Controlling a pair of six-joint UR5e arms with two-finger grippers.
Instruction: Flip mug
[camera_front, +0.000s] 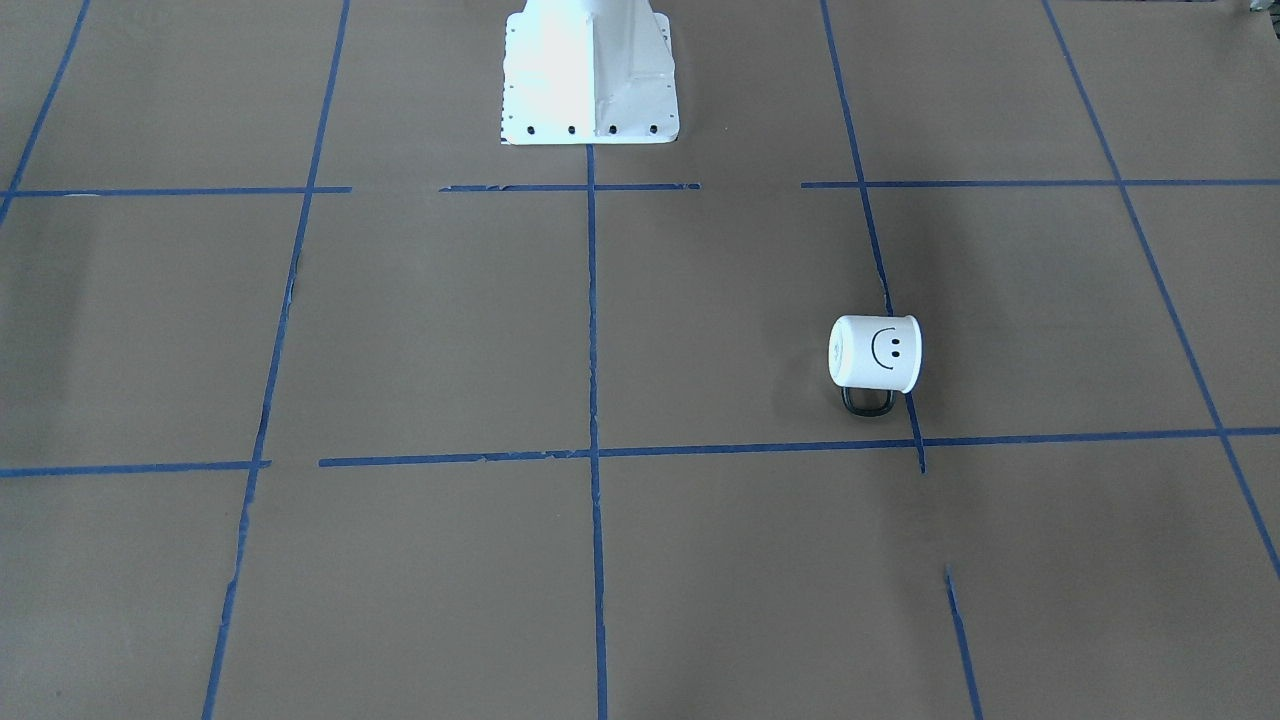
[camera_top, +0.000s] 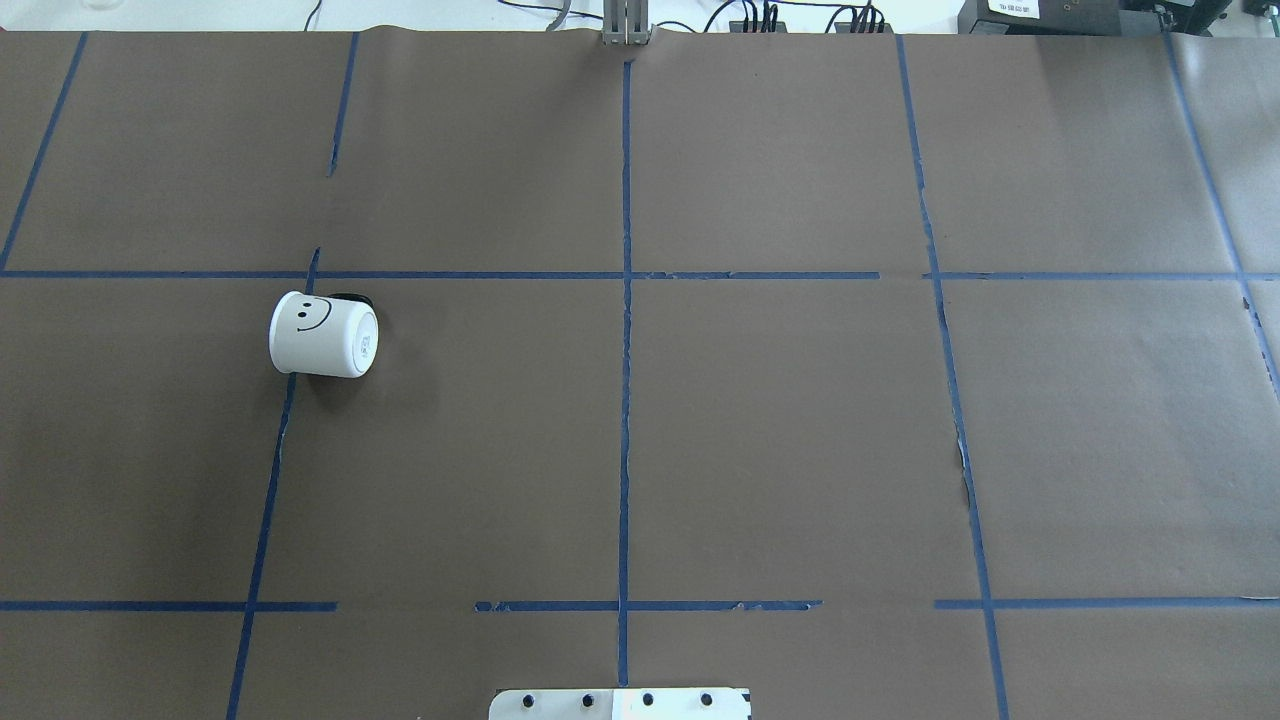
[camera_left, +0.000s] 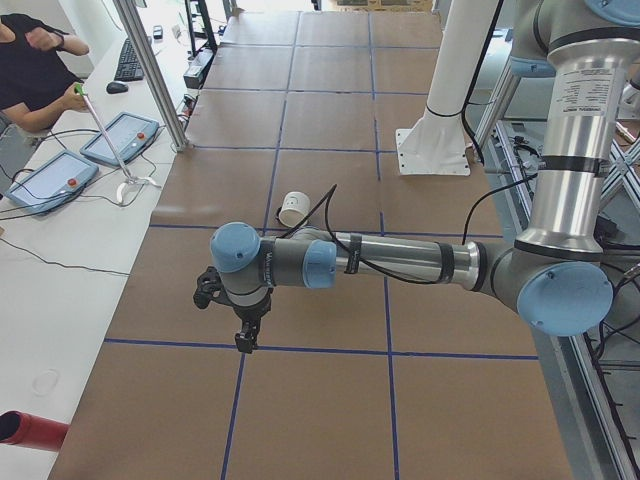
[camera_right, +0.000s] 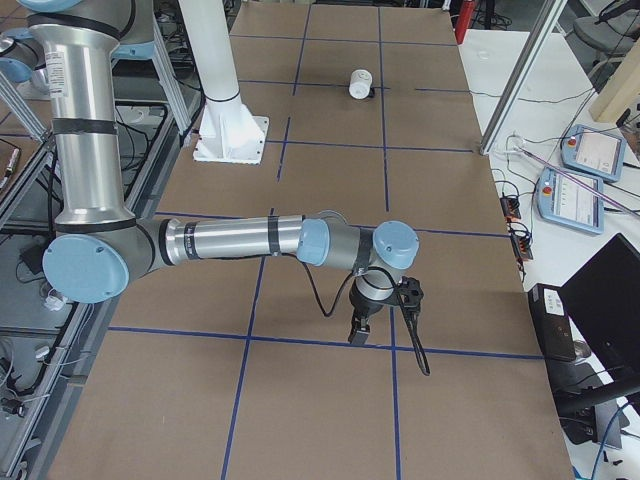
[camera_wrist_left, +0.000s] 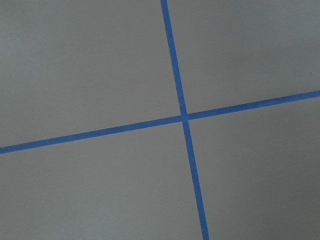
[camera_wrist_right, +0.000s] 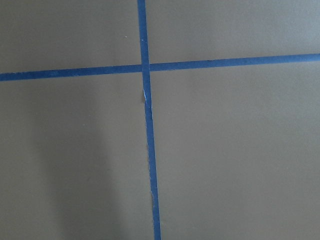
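The white mug (camera_front: 875, 353) lies on its side on the brown paper, on my left half of the table. Its smiley face points up and its black handle (camera_front: 867, 401) points away from my base. It also shows in the overhead view (camera_top: 323, 335) and small in both side views (camera_left: 293, 208) (camera_right: 360, 83). My left gripper (camera_left: 245, 340) hangs above the table, well short of the mug, seen only from the side. My right gripper (camera_right: 358, 335) hangs over the far right of the table. I cannot tell if either is open or shut. Both wrist views show only paper and tape.
Blue tape lines (camera_top: 625, 330) divide the brown paper into squares. The white base mount (camera_front: 590, 75) stands at my edge of the table. An operator (camera_left: 35, 75) sits by teach pendants (camera_left: 120, 135) beyond the far edge, next to a metal post (camera_left: 155, 75).
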